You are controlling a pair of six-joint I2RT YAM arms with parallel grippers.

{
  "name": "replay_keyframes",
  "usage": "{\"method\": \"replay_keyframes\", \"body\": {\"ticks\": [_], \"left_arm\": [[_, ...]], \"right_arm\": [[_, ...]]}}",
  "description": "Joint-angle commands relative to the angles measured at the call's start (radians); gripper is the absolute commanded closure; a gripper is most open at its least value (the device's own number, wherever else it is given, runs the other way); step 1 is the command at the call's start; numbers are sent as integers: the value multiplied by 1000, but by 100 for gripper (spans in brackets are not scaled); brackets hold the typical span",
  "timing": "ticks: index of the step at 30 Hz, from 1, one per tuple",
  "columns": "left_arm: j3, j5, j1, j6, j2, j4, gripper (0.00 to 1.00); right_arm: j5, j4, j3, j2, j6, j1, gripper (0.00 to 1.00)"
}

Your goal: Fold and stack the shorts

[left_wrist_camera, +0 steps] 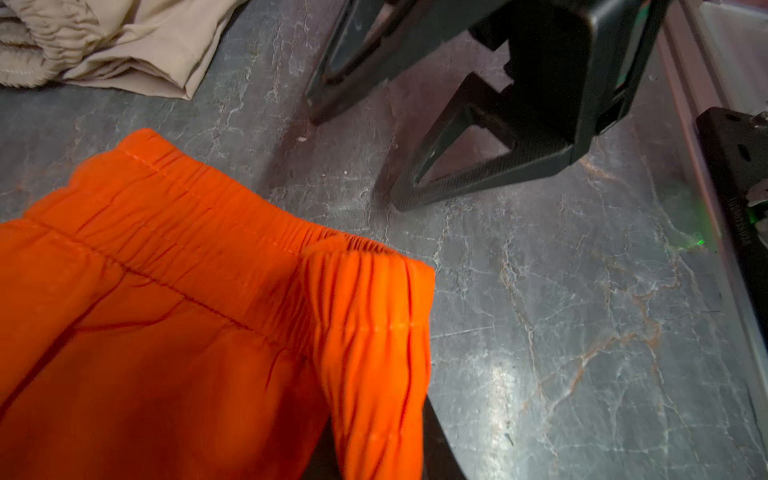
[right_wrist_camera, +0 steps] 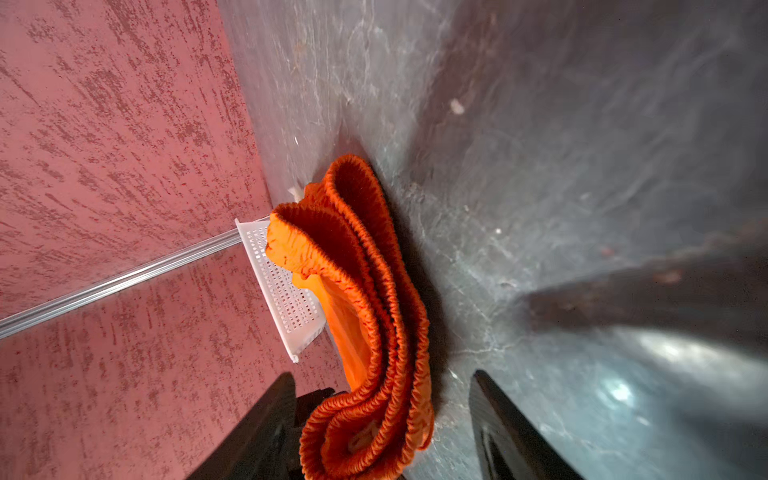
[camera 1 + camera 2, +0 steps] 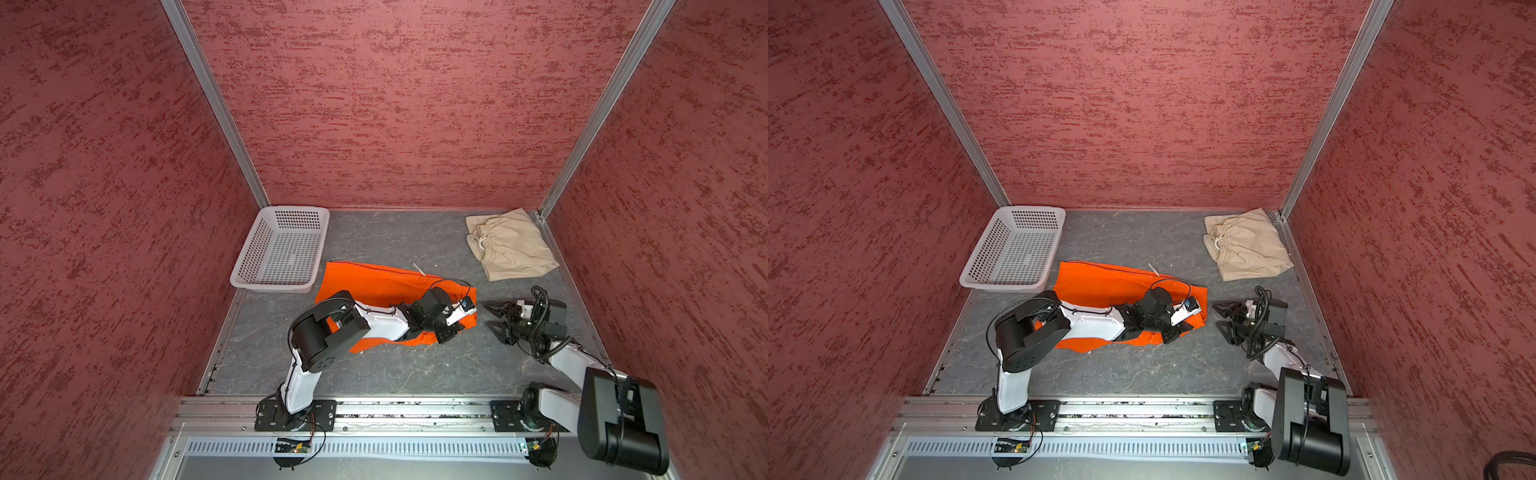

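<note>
The orange shorts (image 3: 374, 282) (image 3: 1100, 282) lie flat mid-table, partly under my left arm. My left gripper (image 3: 455, 330) (image 3: 1177, 330) (image 1: 378, 457) is shut on a raised fold of their gathered waistband (image 1: 365, 291) at the shorts' right end. My right gripper (image 3: 488, 316) (image 3: 1217, 315) (image 1: 357, 158) (image 2: 382, 436) stands open just right of that end, with the bunched waistband (image 2: 365, 291) directly in front of its spread fingers and a small gap between them. The beige shorts (image 3: 509, 245) (image 3: 1246, 245) (image 1: 124, 41) lie folded in the far right corner.
A white perforated basket (image 3: 270, 286) (image 3: 1000, 284) (image 2: 286, 299) sits at the far left against the wall, just short of the orange shorts' far corner. Red textured walls enclose three sides. A metal rail with both arm bases runs along the near edge.
</note>
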Motion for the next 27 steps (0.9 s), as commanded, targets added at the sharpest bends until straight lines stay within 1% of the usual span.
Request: {"method": "replay_keyframes", "body": {"ticks": [1,6,13,15,17,18,19,21,22,24,26,27], "left_arm": [[-9,38,-4,-23,-18,68,84],[-7,41,-4,-25,-14,78,84],[-3,35,-2,-33,-12,91,84],[1,40,-6,-25,-12,85,82],[6,38,-11,-15,-12,72,78],[8,39,-11,-13,-13,64,74],[9,36,-11,-14,-17,56,68],[4,28,-9,-18,-36,43,59],[0,20,-7,-24,-50,33,54],[-12,5,4,-43,-86,13,47],[-26,-6,20,-75,-137,-14,44],[-31,-17,28,-96,-161,-29,43]], "right_arm": [[-21,142,-10,14,118,42,30],[0,196,-12,66,148,94,30],[13,330,-7,159,206,155,30],[18,374,-8,180,224,166,30],[23,405,-4,199,229,170,32],[23,407,-1,204,224,173,35],[22,397,6,207,212,172,41],[26,319,32,200,158,173,64],[38,242,52,186,110,173,74],[81,63,100,144,3,173,81],[143,-154,179,96,-134,173,85],[167,-231,214,81,-184,172,86]]}}
